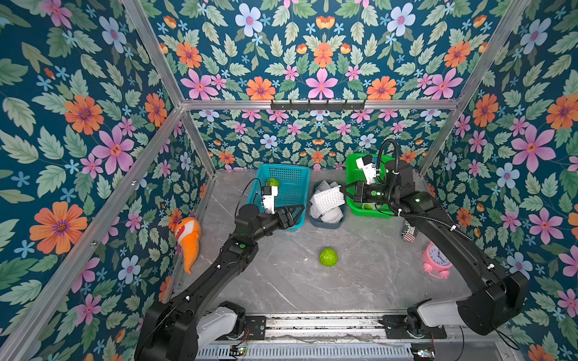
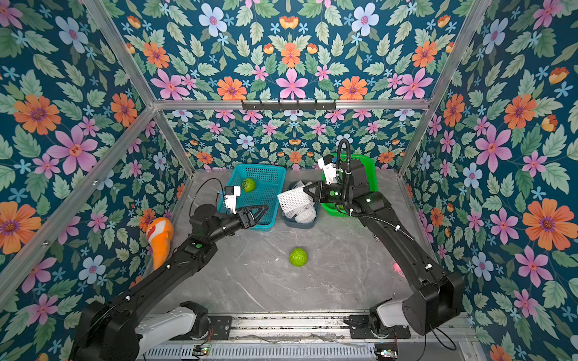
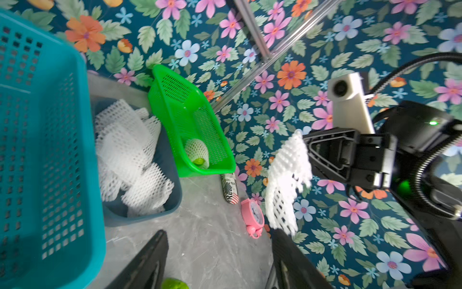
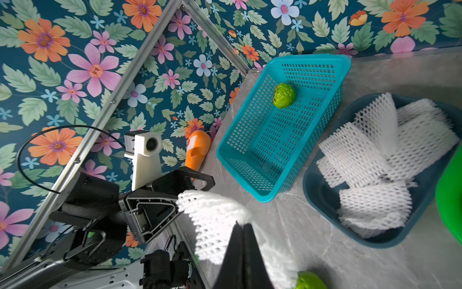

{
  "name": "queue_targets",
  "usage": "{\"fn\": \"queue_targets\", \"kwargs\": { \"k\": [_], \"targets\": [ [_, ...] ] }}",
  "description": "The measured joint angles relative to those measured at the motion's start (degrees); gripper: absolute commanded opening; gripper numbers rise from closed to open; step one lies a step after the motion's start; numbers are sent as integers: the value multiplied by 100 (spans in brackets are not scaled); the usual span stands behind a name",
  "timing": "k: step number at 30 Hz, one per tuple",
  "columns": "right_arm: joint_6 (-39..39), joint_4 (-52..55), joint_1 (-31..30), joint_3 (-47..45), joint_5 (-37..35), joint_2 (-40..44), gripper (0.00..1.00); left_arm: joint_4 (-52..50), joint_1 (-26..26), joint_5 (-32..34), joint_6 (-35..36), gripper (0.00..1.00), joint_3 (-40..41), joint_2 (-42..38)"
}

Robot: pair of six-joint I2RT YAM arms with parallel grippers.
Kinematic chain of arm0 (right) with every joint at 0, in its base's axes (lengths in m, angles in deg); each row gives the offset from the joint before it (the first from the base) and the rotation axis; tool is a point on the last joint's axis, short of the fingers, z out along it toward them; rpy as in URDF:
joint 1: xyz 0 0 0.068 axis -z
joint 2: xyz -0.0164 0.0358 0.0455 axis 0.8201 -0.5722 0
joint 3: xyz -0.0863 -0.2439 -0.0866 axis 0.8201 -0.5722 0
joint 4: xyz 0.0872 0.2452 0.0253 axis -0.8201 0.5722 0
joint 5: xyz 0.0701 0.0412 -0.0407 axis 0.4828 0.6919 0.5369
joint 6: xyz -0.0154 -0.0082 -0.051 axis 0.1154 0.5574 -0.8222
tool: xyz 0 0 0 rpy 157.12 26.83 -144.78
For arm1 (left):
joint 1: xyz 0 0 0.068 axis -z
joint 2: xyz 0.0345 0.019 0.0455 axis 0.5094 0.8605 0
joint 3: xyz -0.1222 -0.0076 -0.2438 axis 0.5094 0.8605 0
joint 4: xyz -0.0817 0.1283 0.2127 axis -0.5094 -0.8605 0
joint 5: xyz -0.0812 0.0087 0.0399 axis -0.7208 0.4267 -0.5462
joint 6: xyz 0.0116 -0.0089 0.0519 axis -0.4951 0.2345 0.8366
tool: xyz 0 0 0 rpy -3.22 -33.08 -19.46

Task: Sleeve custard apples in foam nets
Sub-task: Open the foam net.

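Note:
One bare custard apple [image 1: 328, 257] [image 2: 298, 257] lies on the marble table. A second custard apple [image 1: 272, 182] [image 4: 283, 95] sits in the teal basket [image 1: 294, 175]. A third one [image 3: 197, 152], inside a net, rests in the green basket [image 3: 190, 112]. My right gripper [image 4: 242, 224] [image 1: 344, 189] is shut on a white foam net [image 4: 215, 222] [image 3: 287, 180] held in the air above the table. My left gripper [image 3: 220, 234] [image 1: 299, 209] stands open facing it. The net's free end hangs by one of the left fingers [image 3: 292, 260]. More foam nets [image 1: 327, 201] fill the dark blue bin [image 1: 328, 224].
An orange fish plush [image 1: 187, 237] leans on the left wall. A pink alarm clock [image 1: 436, 259] and a striped can [image 1: 409, 232] stand at the right side of the table. The three containers line the back wall. Aluminium frame posts mark the corners.

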Motion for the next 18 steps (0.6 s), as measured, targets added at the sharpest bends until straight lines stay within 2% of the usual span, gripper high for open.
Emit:
{"fn": "queue_targets", "kwargs": {
  "k": [7,18],
  "targets": [
    [264,-251,4,-177,164,166,0,986,-4,-555,-422,72,149,13],
    [511,-568,4,-337,402,234,0,1460,107,-831,-664,67,61,214]
  ]
}}
